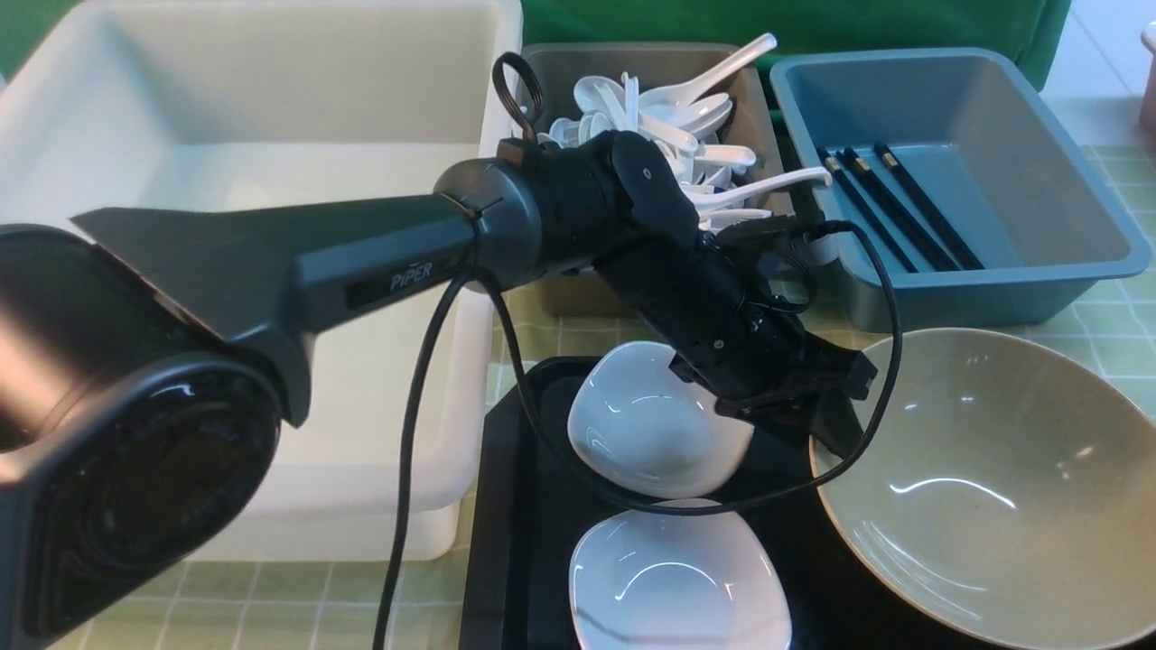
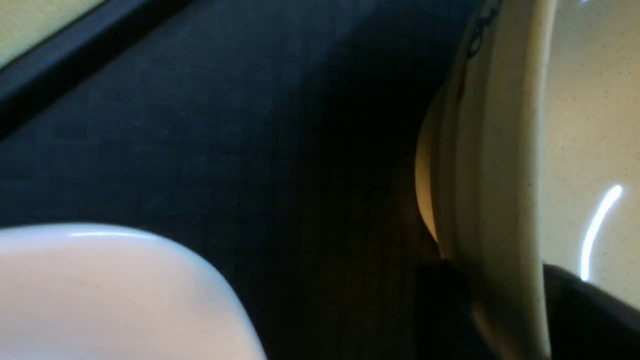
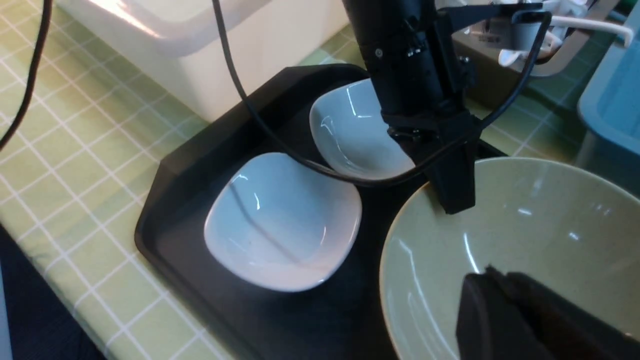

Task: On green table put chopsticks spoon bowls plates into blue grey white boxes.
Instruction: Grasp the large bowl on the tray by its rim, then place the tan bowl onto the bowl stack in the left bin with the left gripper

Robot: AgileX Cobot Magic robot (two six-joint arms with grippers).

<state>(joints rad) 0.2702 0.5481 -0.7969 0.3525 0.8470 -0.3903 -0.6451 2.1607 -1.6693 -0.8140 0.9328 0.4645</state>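
Currently: bowl [image 1: 993, 506] sits upright at the right side of the tray [image 1: 506, 542], empty, its far rim showing against the table [image 1: 271, 605].

Left gripper [image 1: 835, 429] is at the bowl's left rim. Left wrist view: one dark finger against the outer wall, the other inside, rim clamped between them. Jaws narrow, closed on the rim. Cannot tell whether the bowl is lifted off the tray.

Right gripper [image 3: 500, 300] hangs above the bowl's inside, seen only in its own wrist view. Fingers pressed together, nothing between them.

On the tray, left of the bowl: far dish [image 1: 650, 424] and near dish [image 1: 677, 578], both empty, edges close or touching. Far dish is upright. The left arm [image 1: 361, 262] crosses the front view from the left; its wrist covers the far dish's right corner and part of the grey box front. Its cable [image 1: 411, 433] droops across the tub front, loops over the near dish's far edge and rises past the bowl's rim.

Beyond the tray:
- tub [image 1: 271, 81], far left, large, nothing seen in it; arm hides part of it.
- grey box [image 1: 659, 59], middle, heaped with spoons [image 1: 686, 117], some handles sticking over the edge.
- blue box [image 1: 1066, 181], right, just behind the bowl, with chopsticks [image 1: 903, 212] lying flat on its floor.
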